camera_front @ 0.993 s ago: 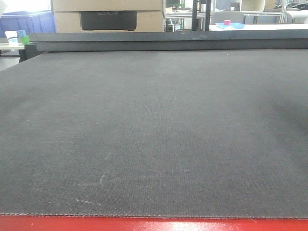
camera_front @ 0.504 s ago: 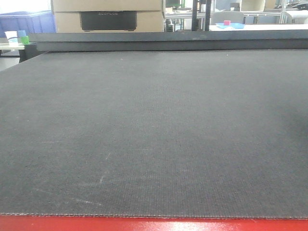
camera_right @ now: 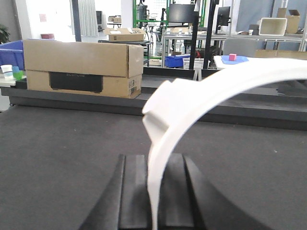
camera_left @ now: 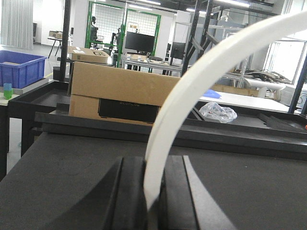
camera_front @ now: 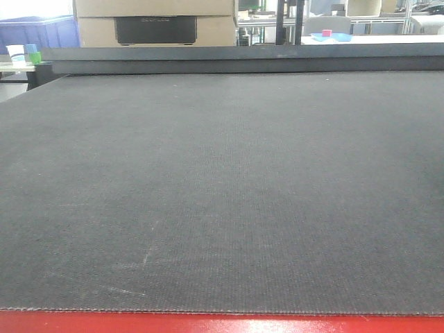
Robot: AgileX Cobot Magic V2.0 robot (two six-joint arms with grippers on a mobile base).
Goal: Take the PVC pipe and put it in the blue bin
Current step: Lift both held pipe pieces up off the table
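In the left wrist view, my left gripper (camera_left: 153, 162) is shut on the lower end of a white curved PVC pipe (camera_left: 201, 81) that arcs up and to the right. My right gripper (camera_right: 158, 160) is likewise shut on a white curved PVC pipe (camera_right: 201, 96) with a notched collar, which bends away to the right. Both grippers hang above the dark mat (camera_front: 222, 194). A blue bin (camera_left: 19, 67) stands on a side table far left, and the blue bin (camera_front: 41, 31) also shows in the front view. Neither gripper nor any pipe shows in the front view.
A cardboard box (camera_left: 120, 93) sits on a black tray beyond the mat's far edge, and the cardboard box (camera_right: 81, 64) also shows in the right wrist view. Small cups (camera_front: 24, 54) stand at the far left. A crumpled plastic bag (camera_left: 218, 111) lies on the tray. Benches and frames fill the background.
A faint shadow on the right side of the mat has faded away. A white piece at the top left corner has also gone from the front view.
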